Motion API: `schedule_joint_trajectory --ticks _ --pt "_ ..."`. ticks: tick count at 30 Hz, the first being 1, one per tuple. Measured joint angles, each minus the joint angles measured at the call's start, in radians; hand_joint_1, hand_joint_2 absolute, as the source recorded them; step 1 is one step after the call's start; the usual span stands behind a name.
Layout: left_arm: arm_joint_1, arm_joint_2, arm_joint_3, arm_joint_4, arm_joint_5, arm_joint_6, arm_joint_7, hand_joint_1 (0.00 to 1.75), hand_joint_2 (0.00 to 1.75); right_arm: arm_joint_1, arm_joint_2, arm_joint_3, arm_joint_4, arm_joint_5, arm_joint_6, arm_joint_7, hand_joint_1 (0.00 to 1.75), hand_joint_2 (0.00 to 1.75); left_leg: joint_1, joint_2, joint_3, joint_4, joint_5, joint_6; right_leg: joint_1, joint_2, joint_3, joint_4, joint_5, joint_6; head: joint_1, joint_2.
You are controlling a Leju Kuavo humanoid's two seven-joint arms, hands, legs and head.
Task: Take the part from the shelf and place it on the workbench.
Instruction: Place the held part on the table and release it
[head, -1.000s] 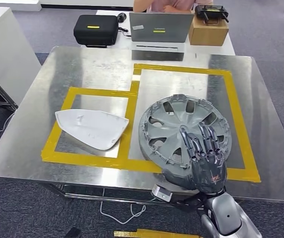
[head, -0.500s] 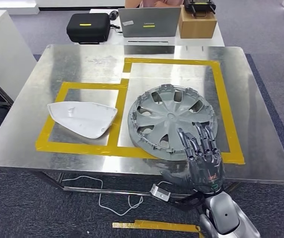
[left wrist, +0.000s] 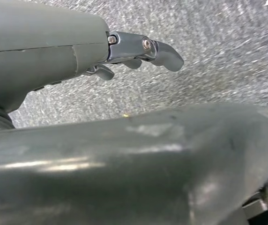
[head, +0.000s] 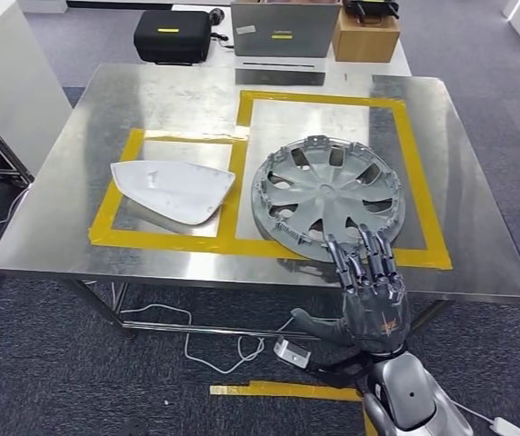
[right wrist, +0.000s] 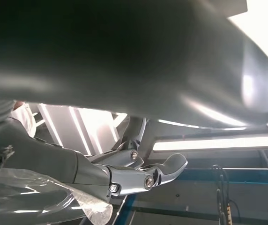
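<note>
hovering clear of the placed wheel cover

reading the head view, the wheel cover [head: 328, 198] lies flat on the workbench [head: 58, 218], inner face up, inside the larger of two yellow tape frames [head: 418, 173]. its near rim reaches the near strip of tape. i judge the frames to be drop zones, one per part, which explains why the cover sits squarely in its own frame and not across the dividing strip.

the white mirror shell [head: 173, 191] occupies the smaller frame beside it, apart from the cover. on this evidence the placement step looks complete for the cover.

my right hand [head: 369, 295] holds nothing. its fingers are extended and spread, pointing toward the cover from the near side of the bench. the fingertips reach past the table's near edge and overlap the cover's near rim in the view; i cannot tell for certain from this angle whether they are above the surface or in front of it, but they appear not to touch the part.

my left hand [left wrist: 90, 51] shows in the left wrist view over grey carpet, fingers loosely apart, nothing in them. it is well apart from the bench.

beyond the far edge of the bench stand a laptop [head: 284, 29], a black case [head: 172, 36] and a cardboard box [head: 365, 34].
</note>
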Motion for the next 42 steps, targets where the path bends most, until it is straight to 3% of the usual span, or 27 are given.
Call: schedule_joint_trajectory --ticks 1,3,5,7,8,11,12,13,14,16,18,19,21,22,23,24,26,27,28,29,30,32,34,35,37,39,42 --pt "0.0 0.0 0.001 0.0 0.0 0.0 0.0 0.0 0.0 -0.001 0.0 0.0 0.0 0.0 0.001 0.0 0.0 0.0 -0.002 0.0 -0.009 0.002 0.008 -0.001 0.002 -0.001 0.057 -0.074 0.019 -0.007 0.0 0.0" --pt "0.0 -0.001 0.002 0.0 0.0 0.0 0.001 0.0 0.0 -0.005 0.0 0.0 -0.001 -0.001 0.003 0.001 0.0 0.0 -0.006 0.0 -0.023 0.005 0.025 -0.008 0.008 -0.005 0.158 -0.219 0.022 -0.019 -0.001 0.0" --pt "0.0 -0.001 0.003 0.0 0.0 0.0 0.002 0.0 0.0 -0.007 0.0 0.0 -0.002 -0.001 0.007 0.002 0.0 0.0 -0.007 0.002 -0.03 0.004 0.044 -0.018 0.013 -0.006 0.188 -0.275 0.015 -0.025 -0.001 0.0" --pt "0.0 0.002 0.003 0.002 -0.001 0.0 0.004 0.0 0.0 -0.007 0.0 0.001 -0.002 -0.002 0.01 0.002 0.0 0.0 -0.004 0.001 -0.039 0.008 0.045 -0.03 0.009 -0.007 0.171 -0.28 0.034 -0.036 0.0 0.0" --pt "0.0 0.003 0.003 0.002 -0.001 0.0 0.005 0.0 0.0 -0.007 0.0 0.001 -0.002 -0.002 0.013 0.002 0.0 0.0 -0.003 -0.002 -0.048 0.026 0.02 -0.036 0.007 -0.009 0.16 -0.282 0.045 -0.045 -0.002 0.0" --pt "0.001 0.003 0.004 0.003 -0.004 0.0 0.007 0.0 0.0 -0.007 0.0 0.002 -0.001 -0.003 0.02 0.003 0.0 0.0 0.006 -0.006 -0.091 0.188 -0.123 -0.053 0.005 -0.011 0.12 -0.279 0.08 -0.058 -0.008 0.0" --pt "0.001 0.003 0.004 0.003 -0.006 0.0 0.007 0.0 0.0 -0.006 0.0 0.002 -0.001 -0.003 0.022 0.004 0.0 0.0 0.01 -0.006 -0.1 0.248 -0.15 -0.059 0.005 -0.011 0.104 -0.275 0.092 -0.057 -0.009 0.0" --pt "0.001 0.003 0.004 0.003 -0.006 0.001 0.008 0.0 0.0 -0.005 0.0 0.002 -0.001 -0.004 0.025 0.006 0.0 0.0 0.013 -0.006 -0.097 0.284 -0.153 -0.063 0.005 -0.011 0.085 -0.269 0.103 -0.055 -0.008 0.0" --pt "0.001 0.003 0.004 0.003 -0.006 0.002 0.008 0.0 0.0 -0.004 0.0 0.002 -0.001 -0.005 0.027 0.008 0.0 0.0 0.015 -0.006 -0.078 0.285 -0.136 -0.065 0.004 -0.011 0.066 -0.262 0.112 -0.053 -0.009 0.0" --pt "0.0 0.005 0.004 0.003 -0.006 0.005 0.009 0.0 0.0 0.001 0.0 -0.001 -0.001 -0.009 0.033 0.016 0.0 0.0 0.021 -0.007 0.005 0.186 -0.091 -0.068 0.002 -0.01 0.031 -0.245 0.126 -0.044 -0.009 0.0" --pt "-0.001 0.005 0.004 0.003 -0.006 0.008 0.01 0.0 0.0 0.013 0.0 -0.012 -0.001 -0.016 0.04 0.031 0.0 0.0 0.021 -0.013 0.093 0.054 -0.092 -0.062 0.003 -0.01 0.006 -0.23 0.139 -0.031 -0.009 0.0" --pt "-0.001 0.005 0.004 0.003 -0.006 0.01 0.01 0.0 0.0 0.023 0.0 -0.021 0.0 -0.02 0.043 0.039 0.0 0.0 0.019 -0.016 0.114 0.017 -0.102 -0.056 0.003 -0.01 -0.001 -0.227 0.146 -0.024 -0.009 0.0" --pt "0.002 0.005 0.007 0.003 -0.006 0.013 0.01 0.0 0.0 0.051 0.0 -0.043 0.003 -0.031 0.047 0.054 0.0 0.0 0.014 -0.018 0.11 0.002 -0.098 -0.039 0.001 -0.011 -0.005 -0.229 0.162 -0.011 -0.01 0.0" --pt "0.004 0.004 0.009 0.003 -0.005 0.015 0.01 0.0 0.0 0.067 0.0 -0.055 0.006 -0.038 0.048 0.061 0.0 0.0 0.013 -0.016 0.103 -0.001 -0.09 -0.03 -0.001 -0.009 -0.009 -0.228 0.16 -0.005 -0.01 0.0" --pt "0.005 0.003 0.011 0.003 -0.005 0.016 0.01 0.0 0.0 0.083 0.0 -0.069 0.01 -0.045 0.05 0.069 0.0 0.0 0.014 -0.012 0.094 -0.003 -0.079 -0.019 -0.002 -0.006 -0.02 -0.214 0.14 -0.001 -0.009 0.0" --pt "0.007 0.003 0.012 0.003 -0.005 0.019 0.01 0.0 0.0 0.098 0.0 -0.083 0.015 -0.052 0.052 0.077 0.0 0.0 0.015 -0.009 0.083 -0.006 -0.067 -0.011 -0.003 -0.004 -0.034 -0.181 0.102 0.003 -0.007 0.0" --pt "0.009 0.003 0.014 0.003 -0.005 0.024 0.01 0.0 0.0 0.129 0.0 -0.112 0.029 -0.068 0.058 0.099 0.0 0.0 0.012 -0.007 0.057 -0.006 -0.047 -0.002 -0.004 -0.003 -0.071 -0.06 0.0 0.006 -0.004 0.0" --pt "0.01 0.002 0.015 0.003 -0.005 0.027 0.01 0.0 0.0 0.146 0.0 -0.126 0.038 -0.078 0.061 0.113 0.0 0.0 0.01 -0.007 0.043 -0.005 -0.037 -0.001 -0.004 -0.003 -0.082 0.004 -0.033 0.008 -0.004 0.0" --pt "0.012 0.001 0.016 0.003 -0.005 0.03 0.01 0.0 0.0 0.166 0.0 -0.142 0.047 -0.089 0.064 0.128 0.0 0.0 0.008 -0.007 0.03 -0.005 -0.028 0.0 -0.004 -0.003 -0.081 0.047 -0.043 0.008 -0.004 0.0" --pt "0.015 0.0 0.018 0.003 -0.006 0.033 0.01 0.0 0.0 0.186 0.0 -0.158 0.057 -0.103 0.065 0.143 0.0 0.0 0.006 -0.006 0.017 -0.003 -0.019 0.0 -0.004 -0.003 -0.065 0.056 -0.032 0.007 -0.003 0.0" --pt "0.018 -0.002 0.019 0.003 -0.006 0.037 0.009 0.0 0.0 0.206 0.0 -0.176 0.068 -0.123 0.065 0.155 0.0 0.0 0.004 -0.006 0.006 -0.002 -0.01 -0.001 -0.004 -0.003 -0.029 0.026 -0.005 0.004 -0.004 0.0" --pt "0.023 -0.006 0.022 0.004 -0.006 0.044 0.008 0.0 0.0 0.238 0.0 -0.214 0.09 -0.182 0.063 0.167 0.0 0.0 0.0 -0.007 -0.009 0.001 0.002 -0.006 -0.001 -0.004 0.081 -0.118 0.035 -0.004 -0.004 0.0" --pt "0.027 -0.009 0.025 0.004 -0.005 0.052 0.005 0.0 0.0 0.264 0.006 -0.257 0.118 -0.251 0.063 0.164 0.0 0.0 -0.003 -0.006 -0.017 0.004 0.015 -0.014 0.003 -0.004 0.164 -0.244 0.029 -0.008 -0.005 0.0" --pt "0.029 -0.01 0.027 0.004 -0.005 0.054 0.003 0.0 0.0 0.277 0.012 -0.28 0.135 -0.283 0.064 0.157 0.0 0.0 -0.003 -0.006 -0.02 0.004 0.023 -0.018 0.005 -0.004 0.179 -0.27 0.02 -0.008 -0.005 0.0" --pt "0.033 -0.012 0.031 0.005 -0.005 0.06 0.0 0.0 0.0 0.301 0.03 -0.331 0.181 -0.344 0.07 0.133 0.0 0.0 -0.003 -0.007 -0.023 0.005 0.03 -0.028 0.003 -0.005 0.175 -0.278 0.027 -0.016 -0.005 0.0" --pt "0.038 -0.013 0.037 0.006 -0.005 0.064 -0.002 0.0 0.0 0.316 0.052 -0.378 0.231 -0.4 0.079 0.102 0.0 0.0 -0.001 -0.009 -0.036 0.043 -0.02 -0.039 -0.001 -0.009 0.159 -0.278 0.042 -0.032 -0.007 0.0" --pt "0.042 -0.015 0.044 0.007 -0.005 0.067 -0.004 0.0 0.0 0.327 0.088 -0.448 0.309 -0.469 0.098 0.062 0.0 0.0 0.004 -0.01 -0.08 0.228 -0.161 -0.051 -0.001 -0.011 0.124 -0.267 0.065 -0.045 -0.011 0.0"
